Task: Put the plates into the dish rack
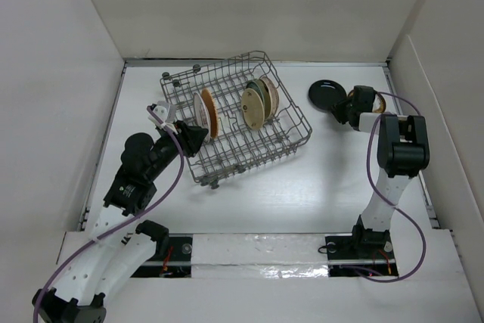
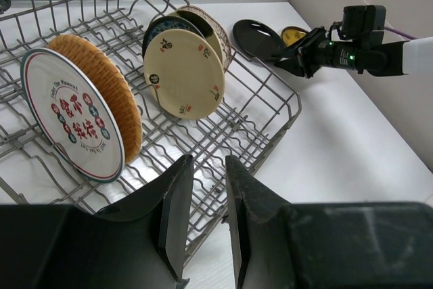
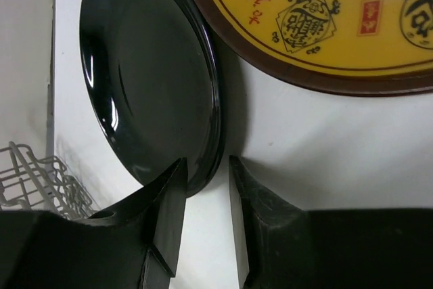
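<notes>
Perhaps six plates (image 2: 183, 76) in rack (image 1: 234, 153), two outside.

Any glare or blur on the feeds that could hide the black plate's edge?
Right wrist: black plate sharp, thin highlights near its left rim, edge clear against the white table; a blown-out patch on the yellow plate at top right. Left wrist: even light, dish rack in focus. Top external: soft light, faint shadows, no blur.
</notes>
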You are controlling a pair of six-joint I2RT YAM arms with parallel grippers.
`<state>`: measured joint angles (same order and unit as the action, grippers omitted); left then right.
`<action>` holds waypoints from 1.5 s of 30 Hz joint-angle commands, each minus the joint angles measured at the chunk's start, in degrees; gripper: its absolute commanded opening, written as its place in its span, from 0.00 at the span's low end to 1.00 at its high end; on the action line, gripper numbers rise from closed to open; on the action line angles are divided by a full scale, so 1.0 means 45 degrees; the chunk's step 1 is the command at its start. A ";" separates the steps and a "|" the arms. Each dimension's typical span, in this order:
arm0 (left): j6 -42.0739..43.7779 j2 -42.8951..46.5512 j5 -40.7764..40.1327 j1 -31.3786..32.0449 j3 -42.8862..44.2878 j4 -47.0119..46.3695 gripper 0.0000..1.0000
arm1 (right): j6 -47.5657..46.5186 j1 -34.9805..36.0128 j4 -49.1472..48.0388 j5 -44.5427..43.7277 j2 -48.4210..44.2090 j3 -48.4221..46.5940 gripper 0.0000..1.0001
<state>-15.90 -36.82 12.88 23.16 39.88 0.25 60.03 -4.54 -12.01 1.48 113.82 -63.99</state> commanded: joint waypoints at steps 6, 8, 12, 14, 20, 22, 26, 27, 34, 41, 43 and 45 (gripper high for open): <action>0.0018 0.0076 -0.0031 -0.0029 0.0162 -0.0564 0.24 | 0.0702 0.0245 0.0676 -0.0113 0.0585 -0.1093 0.24; 0.0018 0.0096 -0.0031 -0.0029 0.0142 -0.0564 0.24 | 0.0722 0.0246 0.0599 -0.0269 0.0527 -0.1074 0.15; -0.0002 0.0154 -0.0031 -0.0029 0.0142 -0.0564 0.25 | 0.0898 0.0363 -0.0258 -0.0269 0.0177 -0.0684 0.04; -0.0002 0.0174 0.0027 -0.0029 0.0142 -0.0564 0.25 | 0.0802 0.0479 -0.0688 -0.0269 -0.0369 -0.0470 0.00; -0.0002 0.0233 0.0027 -0.0029 0.0123 -0.0564 0.26 | -0.0464 0.0734 -0.0788 -0.1593 -0.2630 -0.0448 0.00; -0.0021 0.0233 0.0047 -0.0029 0.0123 -0.0564 0.27 | -0.1168 0.1124 -0.0341 -0.2122 -0.3395 -0.0818 0.00; -0.0041 0.0310 -0.0011 -0.0029 0.0161 -0.0564 0.29 | -0.2985 0.2411 0.0207 -0.4013 -0.5154 -0.1716 0.00; -0.0041 0.0330 -0.0031 -0.0029 0.0142 -0.0564 0.29 | -0.3936 0.2801 0.0343 -0.4387 -0.5640 -0.1970 0.00; -0.0041 0.0856 -0.1026 -0.0029 0.0181 -0.0329 0.32 | -0.8882 0.7136 0.2627 -0.7433 -0.4517 -0.6030 0.00; -0.0216 0.2321 -0.2452 -0.0029 -0.0131 -0.0602 0.35 | -1.1951 1.0048 0.4951 -1.0029 -0.1844 -0.9527 0.00; -0.0256 0.2576 -0.2512 -0.0029 -0.0248 -0.0719 0.36 | -1.2771 1.0616 0.5714 -1.0676 -0.1117 -1.0680 0.00; -0.0275 0.2441 -0.2414 -0.0029 -0.0229 -0.0662 0.37 | -1.3183 1.0889 0.6533 -1.1167 -0.0182 -1.1286 0.00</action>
<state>-16.53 -25.43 3.53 23.14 39.72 -0.16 8.14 42.87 10.26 -40.82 109.71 -109.93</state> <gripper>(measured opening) 0.365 0.072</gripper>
